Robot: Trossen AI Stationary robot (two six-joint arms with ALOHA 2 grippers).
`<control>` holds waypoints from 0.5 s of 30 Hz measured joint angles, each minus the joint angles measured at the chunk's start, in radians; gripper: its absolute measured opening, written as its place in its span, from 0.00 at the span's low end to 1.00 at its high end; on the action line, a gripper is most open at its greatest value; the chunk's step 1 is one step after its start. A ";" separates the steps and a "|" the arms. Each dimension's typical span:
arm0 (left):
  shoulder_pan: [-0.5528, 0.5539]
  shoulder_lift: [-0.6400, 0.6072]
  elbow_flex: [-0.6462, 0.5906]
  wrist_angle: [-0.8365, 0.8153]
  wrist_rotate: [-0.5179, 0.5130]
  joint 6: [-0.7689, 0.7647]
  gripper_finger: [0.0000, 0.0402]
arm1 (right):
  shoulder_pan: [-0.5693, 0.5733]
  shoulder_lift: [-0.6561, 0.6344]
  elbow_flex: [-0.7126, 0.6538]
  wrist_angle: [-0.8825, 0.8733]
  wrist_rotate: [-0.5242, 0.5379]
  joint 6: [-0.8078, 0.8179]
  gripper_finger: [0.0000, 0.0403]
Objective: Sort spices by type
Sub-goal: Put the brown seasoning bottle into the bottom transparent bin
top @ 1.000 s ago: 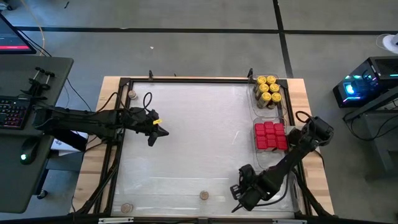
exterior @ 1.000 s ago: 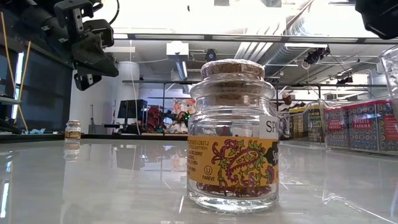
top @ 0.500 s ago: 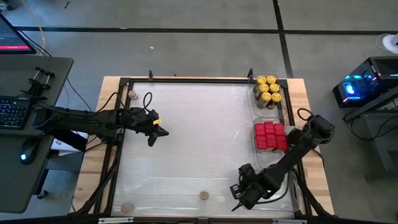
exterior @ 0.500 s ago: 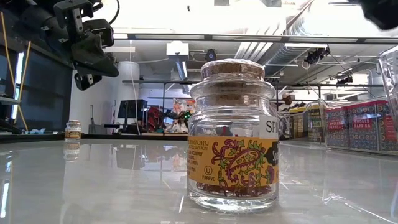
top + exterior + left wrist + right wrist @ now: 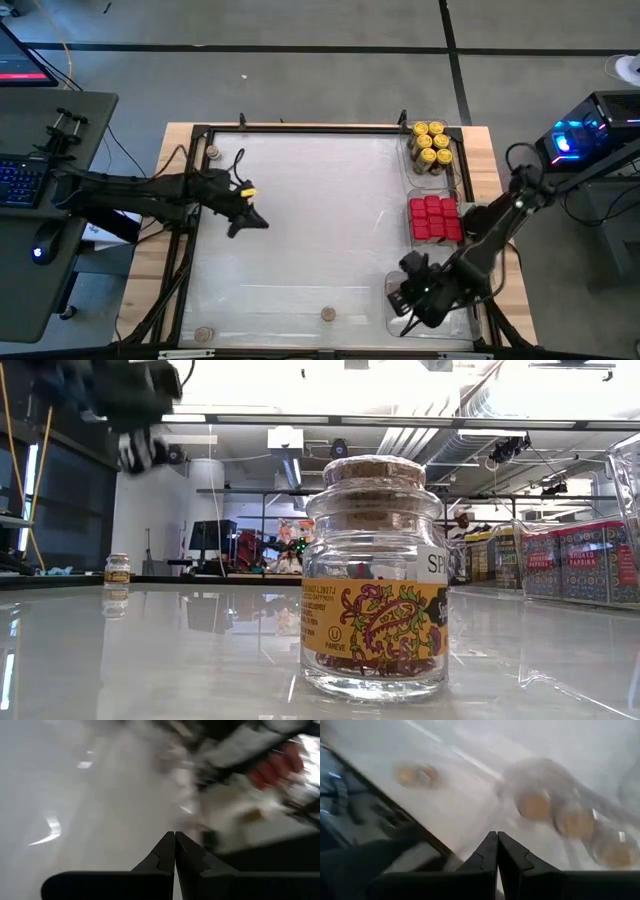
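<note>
Yellow-lidded jars (image 5: 430, 145) stand in a clear tray at the far right. Red tins (image 5: 434, 218) fill the tray in front of it; they also show at the right of the low view (image 5: 580, 565). Cork-topped jars stand loose on the table: one near the near edge (image 5: 327, 314), filling the low view (image 5: 375, 580), one at the near left corner (image 5: 204, 334), and one at the far left (image 5: 212, 152). Several more sit in a tray (image 5: 575, 822). My left gripper (image 5: 250, 222) (image 5: 175, 837) hovers shut over the table's left part. My right gripper (image 5: 403, 308) (image 5: 497, 837) is shut above the near right tray.
A black frame (image 5: 300, 129) runs round the white table top. The middle of the table lies between the arms. A desk with a keyboard (image 5: 20, 180) stands off the left edge. A small jar (image 5: 117, 570) shows far off in the low view.
My right arm has swung toward the table's right edge, carrying its shut gripper over the near right tray, and has left the low view. My left gripper has shifted a little toward the near edge and is blurred by motion.
</note>
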 joint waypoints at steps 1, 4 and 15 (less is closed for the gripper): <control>0.000 -0.007 0.032 -0.018 0.040 0.002 0.00 | -0.006 -0.021 0.000 0.006 0.064 -0.025 0.00; 0.002 -0.029 0.171 -0.198 -0.037 0.045 0.00 | -0.042 -0.065 0.001 0.017 0.336 -0.104 0.00; 0.417 0.353 0.496 -0.901 -0.682 0.451 0.00 | -0.339 -0.056 0.000 0.188 0.274 -0.561 0.00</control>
